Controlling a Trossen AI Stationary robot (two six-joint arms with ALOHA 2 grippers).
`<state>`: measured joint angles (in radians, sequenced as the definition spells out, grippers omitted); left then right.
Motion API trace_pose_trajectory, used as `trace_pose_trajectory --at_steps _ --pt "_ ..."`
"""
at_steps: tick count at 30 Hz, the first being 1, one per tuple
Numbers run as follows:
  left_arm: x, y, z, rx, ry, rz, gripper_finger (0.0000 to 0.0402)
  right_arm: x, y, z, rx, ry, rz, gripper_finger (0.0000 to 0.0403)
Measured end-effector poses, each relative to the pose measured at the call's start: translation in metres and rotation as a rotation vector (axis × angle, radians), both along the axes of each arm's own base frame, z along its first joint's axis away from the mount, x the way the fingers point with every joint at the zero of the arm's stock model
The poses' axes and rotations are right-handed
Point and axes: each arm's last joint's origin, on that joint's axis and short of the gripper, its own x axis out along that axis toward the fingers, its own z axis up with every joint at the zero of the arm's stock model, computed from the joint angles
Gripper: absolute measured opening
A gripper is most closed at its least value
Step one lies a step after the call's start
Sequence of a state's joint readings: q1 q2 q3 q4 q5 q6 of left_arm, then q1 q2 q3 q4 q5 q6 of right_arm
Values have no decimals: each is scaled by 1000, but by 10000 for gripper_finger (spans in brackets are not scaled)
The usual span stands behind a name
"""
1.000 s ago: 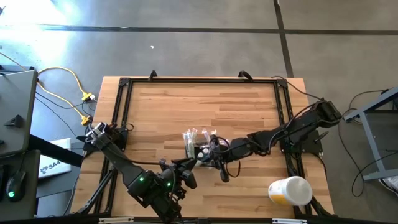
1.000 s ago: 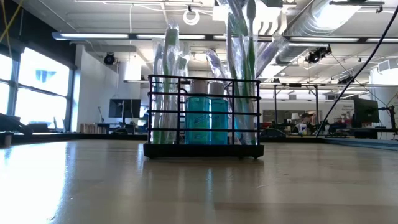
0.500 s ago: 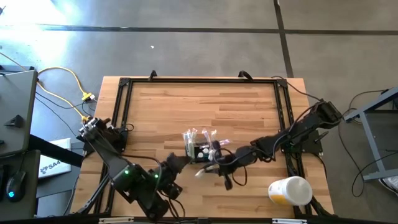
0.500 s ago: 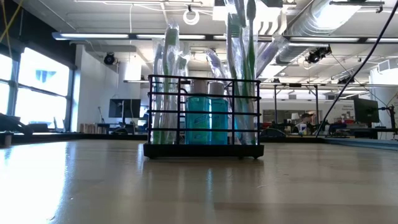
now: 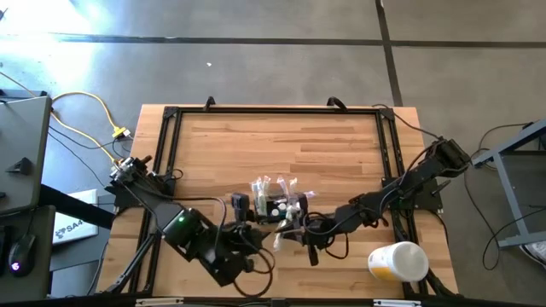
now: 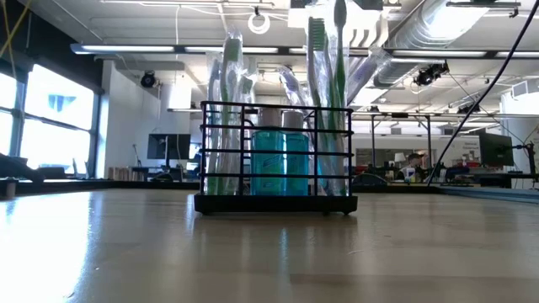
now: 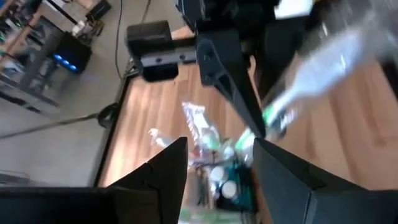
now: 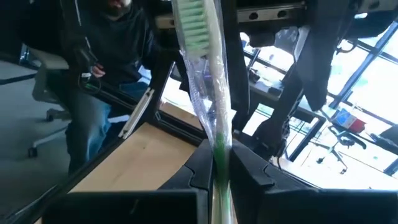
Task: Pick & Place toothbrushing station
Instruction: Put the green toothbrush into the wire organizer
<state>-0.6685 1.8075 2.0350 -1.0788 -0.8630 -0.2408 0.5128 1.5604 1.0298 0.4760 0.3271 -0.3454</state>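
Toothbrushing station: the black wire caddy [image 5: 275, 205] stands on the wooden table [image 5: 316, 141] a little below and left of the centre of the high view; in the low view it stands upright in mid-frame [image 6: 275, 160], all of its base on the surface.
Contents: two teal bottles [image 6: 281, 162] with white caps in the middle, wrapped toothbrushes [image 6: 226, 101] standing up on both sides of them.
Right gripper: lies just right of and below the caddy in the high view [image 5: 290, 235], closed on a wrapped green-bristled toothbrush [image 8: 205, 68]; in the right wrist view the handle is pinched between the two dark fingers [image 8: 245, 168] and the brush head points up the frame.
Left gripper: sits just left of the caddy in the high view [image 5: 240, 215], its fingers [image 7: 163, 168] parted and holding nothing; the left wrist view looks between them at the caddy.
Cup: a white-and-yellow cup [image 5: 397, 261] lies on its side at the lower right corner of the table, well apart from the caddy.
Background: a seated person in dark clothing [image 8: 106, 68] shows at the upper left of the right wrist view.
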Motion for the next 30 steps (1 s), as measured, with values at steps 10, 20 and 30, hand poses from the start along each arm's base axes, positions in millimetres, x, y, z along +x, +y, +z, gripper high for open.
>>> trace_pose_trajectory --at_steps 10,20,30 --pt "9 -10 7 -99 -57 -120 175 -1 2 3 9 -30 -30 20" --pt "13 -10 11 -127 -86 -152 175 -5 7 4 -32 -49 -58 20" --pt "27 -11 -2 -74 -35 -183 175 -5 7 5 -29 -53 -60 20"
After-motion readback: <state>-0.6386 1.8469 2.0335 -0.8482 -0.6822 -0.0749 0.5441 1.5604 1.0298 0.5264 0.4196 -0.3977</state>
